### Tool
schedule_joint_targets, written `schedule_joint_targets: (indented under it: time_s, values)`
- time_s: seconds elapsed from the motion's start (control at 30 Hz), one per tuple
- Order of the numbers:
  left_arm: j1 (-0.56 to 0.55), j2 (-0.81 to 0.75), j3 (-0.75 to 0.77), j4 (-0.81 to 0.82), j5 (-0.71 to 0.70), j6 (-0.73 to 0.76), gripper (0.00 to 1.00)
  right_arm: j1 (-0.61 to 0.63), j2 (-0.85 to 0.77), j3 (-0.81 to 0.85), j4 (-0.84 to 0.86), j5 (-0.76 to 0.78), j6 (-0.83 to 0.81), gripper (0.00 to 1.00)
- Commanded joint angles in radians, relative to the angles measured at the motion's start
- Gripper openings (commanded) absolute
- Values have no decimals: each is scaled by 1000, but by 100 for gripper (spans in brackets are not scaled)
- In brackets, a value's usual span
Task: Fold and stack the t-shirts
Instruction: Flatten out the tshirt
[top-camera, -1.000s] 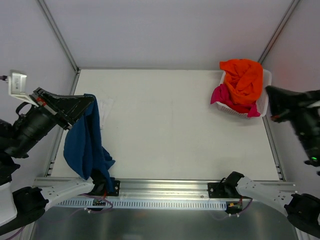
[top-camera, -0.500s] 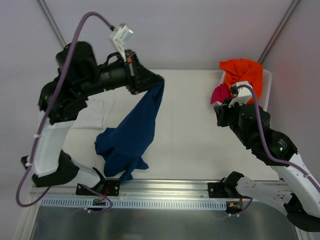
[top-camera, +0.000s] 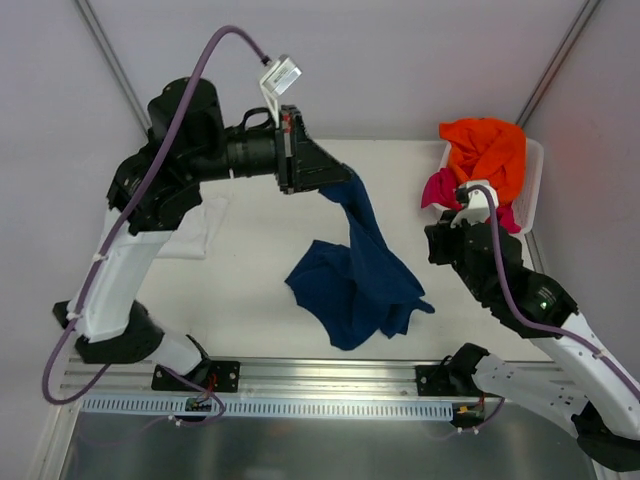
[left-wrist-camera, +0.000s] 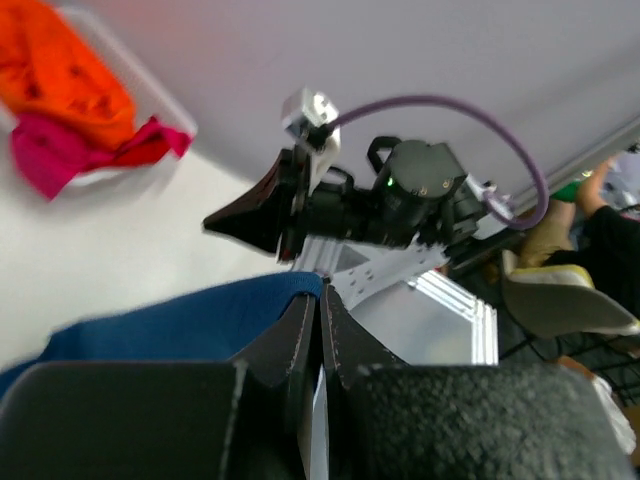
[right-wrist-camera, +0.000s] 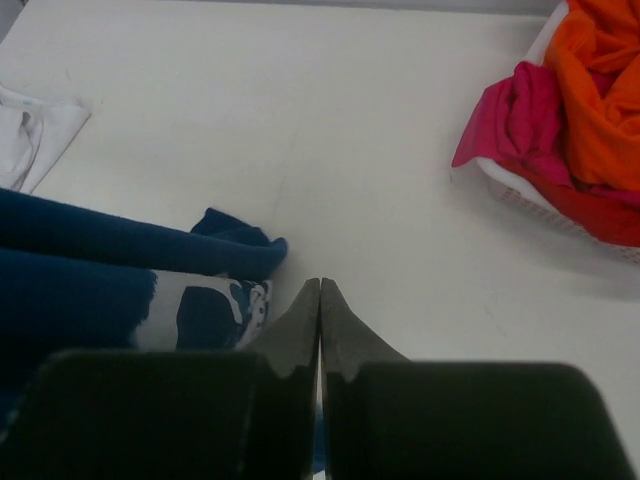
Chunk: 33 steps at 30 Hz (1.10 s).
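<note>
My left gripper (top-camera: 340, 182) is shut on an edge of the navy t-shirt (top-camera: 355, 285) and holds it up over the table's middle. The shirt's lower part is bunched on the table. In the left wrist view the navy cloth (left-wrist-camera: 170, 325) is pinched between my fingers (left-wrist-camera: 300, 325). My right gripper (top-camera: 434, 243) is shut and empty, just right of the shirt. In the right wrist view its tips (right-wrist-camera: 320, 285) are beside the navy cloth (right-wrist-camera: 90, 250), which shows a white print. A white t-shirt (top-camera: 190, 225) lies flat at the left.
A white slatted basket (top-camera: 527, 200) stands at the back right corner. It holds an orange shirt (top-camera: 490, 150) and a magenta-pink one (top-camera: 440, 188) that hangs over its rim. The metal rail (top-camera: 320, 375) runs along the near edge.
My left arm has carried the navy shirt from the table's left side to its middle. The shirt's bunched end has slid right. My right arm has come in from the right and lowered.
</note>
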<state>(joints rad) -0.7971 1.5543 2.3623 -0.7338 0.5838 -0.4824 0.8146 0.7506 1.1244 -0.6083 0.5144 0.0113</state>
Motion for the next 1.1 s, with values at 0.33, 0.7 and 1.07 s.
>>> schedule_joint_targets:
  time_s: [0.33,0.7,1.07]
  values:
    - [6,-691,-1293,123,-660,-85,0,-3,163,-334,110,-94,308,14]
    - [4,-735,-1678,307,-791,-170,0,6,285,-454,229,-205,417,52]
    - [4,-766,-1706,318,-805,-153,0,14,429,-442,226,-180,457,53]
